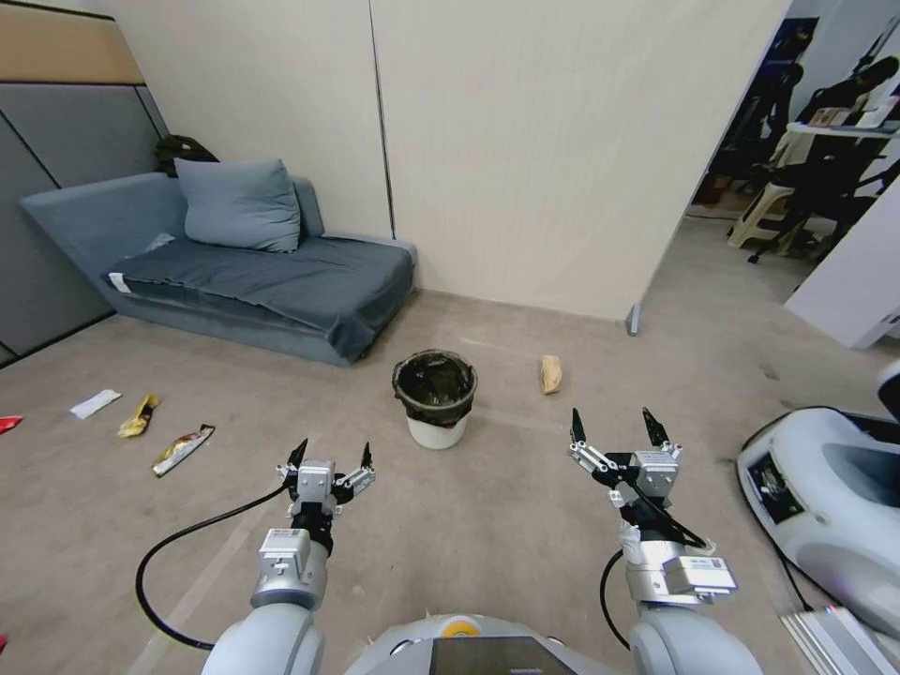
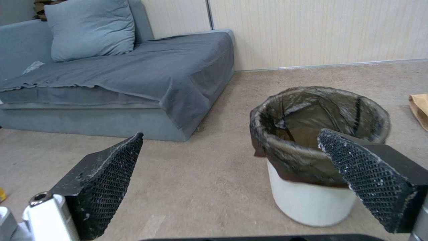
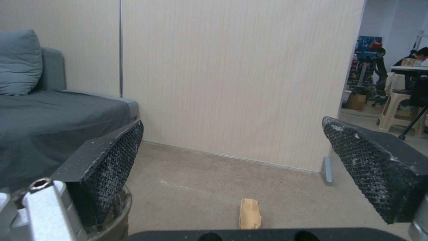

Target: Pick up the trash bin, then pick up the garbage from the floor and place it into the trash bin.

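Muted greys and beige, with small bright litter

At centre, the trash bin is white with a crinkled black liner; at left lie a white scrap, a yellow packet and a brown-and-red wrapper; right of the bin lies a tan paper piece; upper left, the sofa is slate grey-blue; both grippers' pads are black mesh-textured.

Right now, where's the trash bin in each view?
Head view: trash bin stands mid-floor, ahead of and between the two arms.
Left wrist view: beyond the open left pincer, partly behind one fingertip.
Right wrist view: a sliver of rim at the picture's edge, behind one finger.
Shared landmark: brown paper piece beside the bin.
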Controlling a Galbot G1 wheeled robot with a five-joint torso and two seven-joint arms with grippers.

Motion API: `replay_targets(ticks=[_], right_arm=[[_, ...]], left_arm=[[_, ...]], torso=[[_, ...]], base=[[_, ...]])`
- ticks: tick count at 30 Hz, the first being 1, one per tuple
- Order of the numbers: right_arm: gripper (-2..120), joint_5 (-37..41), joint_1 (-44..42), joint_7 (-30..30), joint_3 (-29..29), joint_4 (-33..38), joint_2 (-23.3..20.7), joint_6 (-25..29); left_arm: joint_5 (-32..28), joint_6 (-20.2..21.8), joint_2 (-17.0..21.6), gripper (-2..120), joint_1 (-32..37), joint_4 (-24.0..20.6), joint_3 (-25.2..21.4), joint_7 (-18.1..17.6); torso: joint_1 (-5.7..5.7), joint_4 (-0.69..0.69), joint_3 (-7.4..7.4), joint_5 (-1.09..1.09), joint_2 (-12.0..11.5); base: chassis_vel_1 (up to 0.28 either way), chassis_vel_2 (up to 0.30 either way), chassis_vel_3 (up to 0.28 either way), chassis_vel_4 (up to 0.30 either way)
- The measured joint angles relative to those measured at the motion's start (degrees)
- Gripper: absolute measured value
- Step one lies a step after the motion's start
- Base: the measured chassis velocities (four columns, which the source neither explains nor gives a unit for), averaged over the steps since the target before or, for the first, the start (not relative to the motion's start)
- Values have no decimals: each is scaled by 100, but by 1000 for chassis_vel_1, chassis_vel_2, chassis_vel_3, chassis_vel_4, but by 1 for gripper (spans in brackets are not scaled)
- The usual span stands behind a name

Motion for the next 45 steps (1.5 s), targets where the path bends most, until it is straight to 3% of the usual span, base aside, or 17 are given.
replay_targets(ticks=[24, 42, 45], right_arm=[[100, 7, 11, -65, 5, 0, 0, 87], [100, -13, 18, -310, 17, -59, -1, 468], [100, -62, 18, -347, 13, -71, -1, 478]], left_arm=[[38, -1, 10, 100, 19, 0, 2, 6], [53, -12, 5, 100, 19, 0, 44, 103], [-175, -70, 42, 100, -28, 0, 53, 249]], torso=[[0, 0, 1, 1, 0], [0, 0, 0, 2, 0], [0, 0, 0, 2, 0]], base=[[-186, 185, 189, -188], [-20, 15, 17, -13], [0, 0, 0, 0]])
